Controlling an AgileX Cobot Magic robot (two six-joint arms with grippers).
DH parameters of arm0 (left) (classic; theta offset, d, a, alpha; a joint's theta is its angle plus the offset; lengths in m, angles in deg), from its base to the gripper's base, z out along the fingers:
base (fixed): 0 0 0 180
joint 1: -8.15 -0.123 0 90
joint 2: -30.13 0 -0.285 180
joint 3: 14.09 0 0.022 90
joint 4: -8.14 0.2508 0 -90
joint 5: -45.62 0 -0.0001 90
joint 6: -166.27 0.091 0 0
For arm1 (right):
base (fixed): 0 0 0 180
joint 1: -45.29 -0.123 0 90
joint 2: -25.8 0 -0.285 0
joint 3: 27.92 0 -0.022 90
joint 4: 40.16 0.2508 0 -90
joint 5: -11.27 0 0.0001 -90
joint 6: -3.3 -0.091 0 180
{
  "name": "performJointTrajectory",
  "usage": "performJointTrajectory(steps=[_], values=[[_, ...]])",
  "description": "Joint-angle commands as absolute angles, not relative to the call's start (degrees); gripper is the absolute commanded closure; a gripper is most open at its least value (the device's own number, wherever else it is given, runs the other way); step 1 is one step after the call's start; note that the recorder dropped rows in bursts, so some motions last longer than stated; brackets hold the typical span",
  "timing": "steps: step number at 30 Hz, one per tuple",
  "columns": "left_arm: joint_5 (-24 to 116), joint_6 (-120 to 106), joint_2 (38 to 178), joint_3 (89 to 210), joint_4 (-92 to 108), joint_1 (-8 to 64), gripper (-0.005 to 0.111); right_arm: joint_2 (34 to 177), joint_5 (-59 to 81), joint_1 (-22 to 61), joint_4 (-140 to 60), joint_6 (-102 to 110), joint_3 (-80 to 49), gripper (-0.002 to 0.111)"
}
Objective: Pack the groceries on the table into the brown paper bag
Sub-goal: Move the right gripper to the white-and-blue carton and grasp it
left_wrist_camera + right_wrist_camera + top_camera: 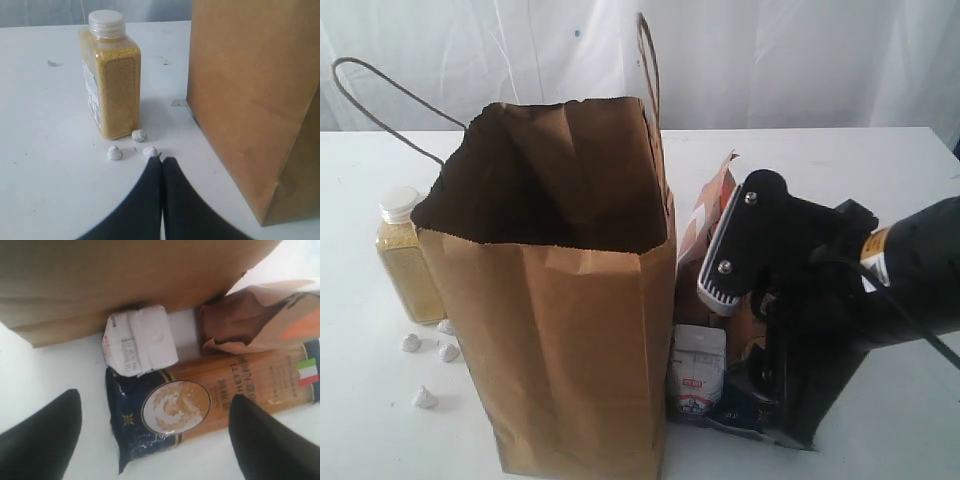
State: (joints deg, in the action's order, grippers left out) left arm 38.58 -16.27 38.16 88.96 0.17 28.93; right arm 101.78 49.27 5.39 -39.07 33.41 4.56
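So the right gripper (155, 400) is hanging with its fingers spread wide right over the dark-blue spaghetti packet (215, 390). The packet is lying flat on the table (840, 160) in the lower right of the exterior shot, tucked by the foot of the brown paper bag (570, 300). Through the right wrist camera, the packet's long axis is running roughly along the line from one finger to the other, not across it, so I'm guessing the wrist needs a turn before closing on the narrow side. The small white-blue carton (137, 342) seems to be touching the packet's end and the brown orange-labelled pouch (250, 320) is sitting just beside it, so it's crowded. The exterior view is hiding nearly all the packet behind the arm but is showing the bag's open mouth. Over at the left, the left gripper (161, 162) is sitting pressed together near the yellow-grain bottle (112, 85), well apart from all this.
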Motion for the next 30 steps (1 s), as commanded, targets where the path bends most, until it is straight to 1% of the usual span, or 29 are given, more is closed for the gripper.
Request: performJointTrajectory(steps=[1, 7, 23, 25, 27, 30], values=[[38.4, -16.3, 37.9, 88.7, -0.3, 28.8, 0.107, 105.6, 44.0, 6.6, -34.6, 40.3, 4.8, 0.034], [38.4, -16.3, 37.9, 88.7, -0.3, 28.8, 0.107, 109.8, 42.8, 6.6, -25.8, 51.4, 4.8, 0.034], [38.4, -16.3, 37.9, 88.7, -0.3, 28.8, 0.107, 117.4, 37.9, 7.7, -25.7, 54.7, 4.8, 0.035], [38.4, -16.3, 37.9, 88.7, -0.3, 28.8, 0.107, 118.1, 37.8, 7.7, -25.7, 54.7, 4.8, 0.039], [38.4, -16.3, 37.9, 88.7, -0.3, 28.8, 0.107, 118.2, 37.8, 7.7, -25.7, 54.7, 4.8, 0.045], [38.4, -16.3, 37.9, 88.7, -0.3, 28.8, 0.107, 118.2, 37.8, 7.7, -25.5, 54.5, 4.8, 0.061]])
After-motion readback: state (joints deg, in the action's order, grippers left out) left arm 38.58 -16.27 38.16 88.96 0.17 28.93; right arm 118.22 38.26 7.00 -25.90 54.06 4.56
